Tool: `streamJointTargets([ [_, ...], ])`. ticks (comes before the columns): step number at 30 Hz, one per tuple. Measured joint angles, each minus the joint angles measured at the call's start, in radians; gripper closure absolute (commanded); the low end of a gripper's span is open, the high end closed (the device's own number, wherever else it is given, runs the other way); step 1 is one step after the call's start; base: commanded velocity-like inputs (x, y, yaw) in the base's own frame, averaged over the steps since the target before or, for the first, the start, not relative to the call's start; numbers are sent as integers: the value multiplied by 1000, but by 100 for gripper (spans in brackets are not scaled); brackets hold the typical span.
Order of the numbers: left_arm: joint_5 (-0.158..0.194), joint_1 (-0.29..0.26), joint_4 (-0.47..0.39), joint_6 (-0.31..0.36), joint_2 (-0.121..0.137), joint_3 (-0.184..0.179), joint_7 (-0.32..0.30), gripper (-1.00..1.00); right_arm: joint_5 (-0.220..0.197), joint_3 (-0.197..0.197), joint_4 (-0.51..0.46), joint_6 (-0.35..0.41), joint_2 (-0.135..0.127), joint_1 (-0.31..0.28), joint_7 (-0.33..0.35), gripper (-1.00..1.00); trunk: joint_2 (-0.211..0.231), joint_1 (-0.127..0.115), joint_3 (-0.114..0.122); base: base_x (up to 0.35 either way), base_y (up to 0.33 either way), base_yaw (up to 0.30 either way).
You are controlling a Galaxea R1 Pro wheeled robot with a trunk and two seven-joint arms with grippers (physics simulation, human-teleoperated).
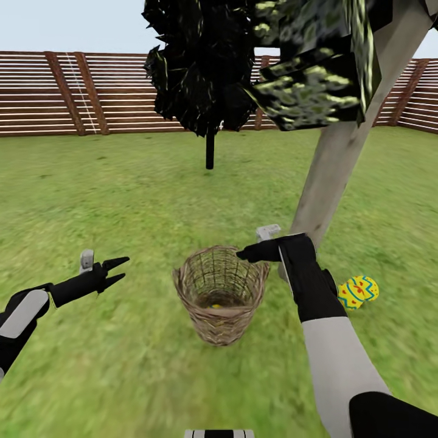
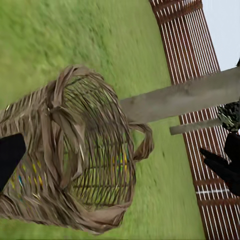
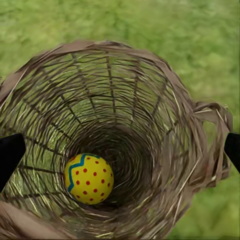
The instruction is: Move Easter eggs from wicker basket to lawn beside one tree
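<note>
The wicker basket [image 1: 220,292] stands upright on the lawn [image 1: 121,201]. One yellow Easter egg [image 3: 89,178] with red spots lies at its bottom. My right gripper [image 3: 120,152] hangs open just above the basket's mouth, over the right rim in the head view [image 1: 246,252], its fingertips [image 3: 10,155] wide apart. More yellow egg with blue zigzags [image 1: 359,291], seemingly two eggs touching, lies on the grass beside the pale trunk of the tree [image 1: 340,158], behind my right forearm. My left gripper [image 1: 125,268] is open and empty, left of the basket [image 2: 75,155] and pointing at it.
A dark tree with a thin black trunk [image 1: 210,149] stands farther back in the middle. The brown slatted fence [image 1: 91,91] closes the garden behind it. Open grass lies to the left and in front of the basket.
</note>
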Motion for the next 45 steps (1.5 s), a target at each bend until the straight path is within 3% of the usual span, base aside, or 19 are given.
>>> streamJointTargets([
  [16, 0, 0, 0, 3, 1, 0, -1, -100, 5, 17, 278, 4, 1, 4, 2, -100, 0, 0, 0, 148, 0, 0],
  [21, 1, 0, 0, 4, 1, 0, -1, -100, -5, 28, 304, 2, 2, 4, 8, -100, 0, 0, 0, 330, 0, 0],
  [29, -1, 0, 3, 3, 2, 0, 1, -100, -68, 83, 349, 2, 5, 4, 10, -100, 0, 1, 0, 98, 0, 0],
  [37, 0, 0, 1, 4, 4, 0, -1, -100, -74, 86, 372, 3, 6, 4, 9, -100, 0, 0, 0, 102, -20, 0],
  [45, 1, 0, 3, 4, 5, 0, -1, -100, -72, 92, 463, 1, 7, 4, 8, -100, 0, 1, 0, 90, -18, 0],
])
